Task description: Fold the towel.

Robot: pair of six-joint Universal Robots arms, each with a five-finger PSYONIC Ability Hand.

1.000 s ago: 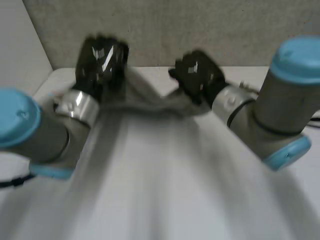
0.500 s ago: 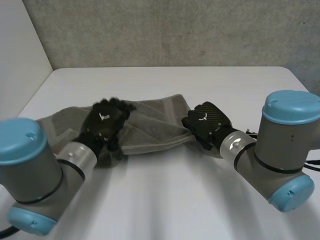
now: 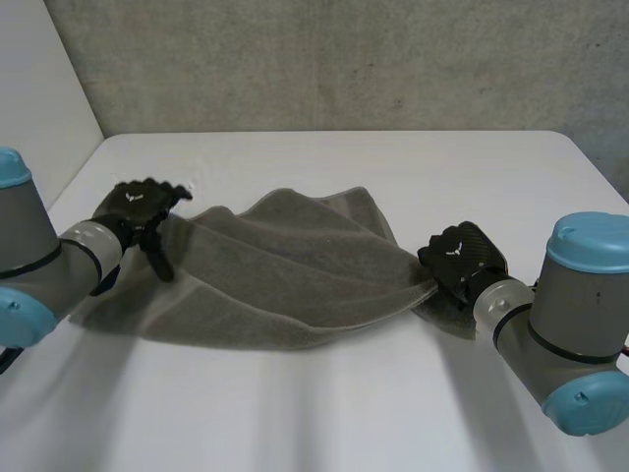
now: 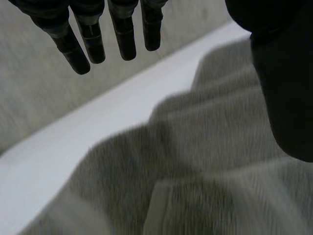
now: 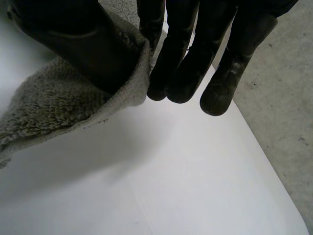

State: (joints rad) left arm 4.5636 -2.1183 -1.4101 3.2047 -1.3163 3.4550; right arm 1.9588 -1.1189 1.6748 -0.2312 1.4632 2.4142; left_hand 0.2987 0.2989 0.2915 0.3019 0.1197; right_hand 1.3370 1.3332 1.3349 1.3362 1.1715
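A grey towel (image 3: 285, 275) lies rumpled across the white table (image 3: 324, 157), its far edge humped up. My left hand (image 3: 142, 208) hovers at the towel's left end, open. In the left wrist view its fingers (image 4: 98, 39) stand straight and apart from the thumb, with nothing between them, and the towel (image 4: 205, 166) lies below the palm. My right hand (image 3: 460, 258) is at the towel's right corner. In the right wrist view that corner of the towel (image 5: 58, 107) is pinched between the thumb and the fingers (image 5: 181, 63).
A grey concrete wall (image 3: 344, 59) rises behind the table's far edge. A pale wall (image 3: 39, 108) stands at the left. Bare white table (image 3: 314, 413) stretches in front of the towel and beyond it.
My left hand has let go of the towel and drawn away to the left. My right hand has pulled its corner rightward. The towel now lies stretched wider across the table.
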